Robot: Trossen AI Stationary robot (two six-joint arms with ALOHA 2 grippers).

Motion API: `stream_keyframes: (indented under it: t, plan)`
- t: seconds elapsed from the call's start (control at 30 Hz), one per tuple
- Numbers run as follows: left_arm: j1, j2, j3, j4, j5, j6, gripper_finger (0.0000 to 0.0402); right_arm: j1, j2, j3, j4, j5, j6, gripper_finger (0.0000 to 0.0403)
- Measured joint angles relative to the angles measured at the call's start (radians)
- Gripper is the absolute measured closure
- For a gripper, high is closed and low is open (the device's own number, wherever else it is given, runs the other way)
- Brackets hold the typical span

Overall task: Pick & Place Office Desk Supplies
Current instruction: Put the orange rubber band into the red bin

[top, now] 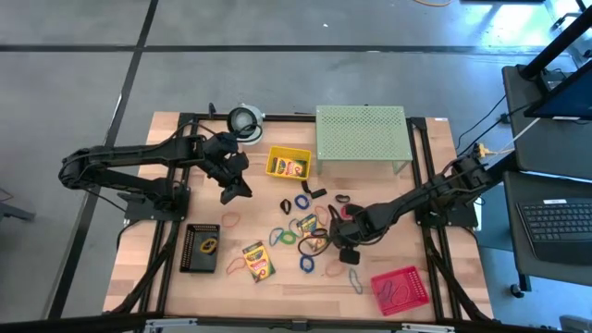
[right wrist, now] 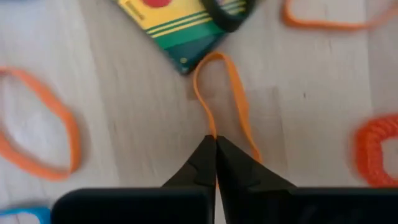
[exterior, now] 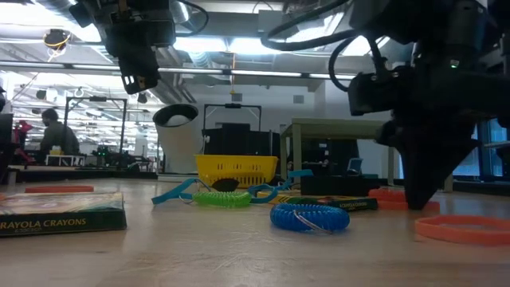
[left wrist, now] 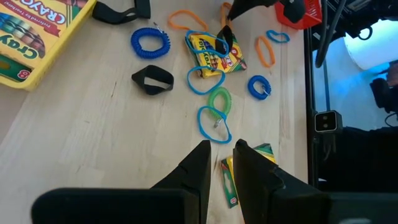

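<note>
The right gripper [right wrist: 216, 142] is down on the wooden tabletop [top: 277, 287] among the scattered supplies, pinched together on a thin orange rubber-band loop [right wrist: 231, 93] beside a yellow-and-green crayon box [right wrist: 177, 18]. The left gripper [top: 233, 191] hangs empty near the far-left part, fingers slightly apart. Judging by the scatter, most sorting is left: only the yellow tray [top: 289, 165], black tray [top: 201, 248] and red tray [top: 400, 289] hold anything. Only the right wrist view shows the pinch; the overhead view shows the trays.

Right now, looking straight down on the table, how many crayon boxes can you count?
3. One crayon box lies in the yellow bin, one mid-table, one beside the black tray at. Others may be hidden.
</note>
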Motion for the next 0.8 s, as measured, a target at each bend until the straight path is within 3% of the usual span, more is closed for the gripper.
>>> stream_keyframes:
  t: [0.3,0.57,0.8]
  plan:
    - [0.000,0.000,0.000,0.000,0.000,0.000,0.0341,-0.003,-0.089,0.010,-0.137,0.077,0.143,0.0401]
    - [0.000,0.000,0.000,0.000,0.000,0.000,0.0341,-0.001,-0.219,0.011,-0.208,0.061,0.212,0.0402]
    - [0.000,0.000,0.000,0.000,0.000,0.000,0.0341,0.016,-0.388,0.011,-0.259,-0.022,0.319,0.0402]
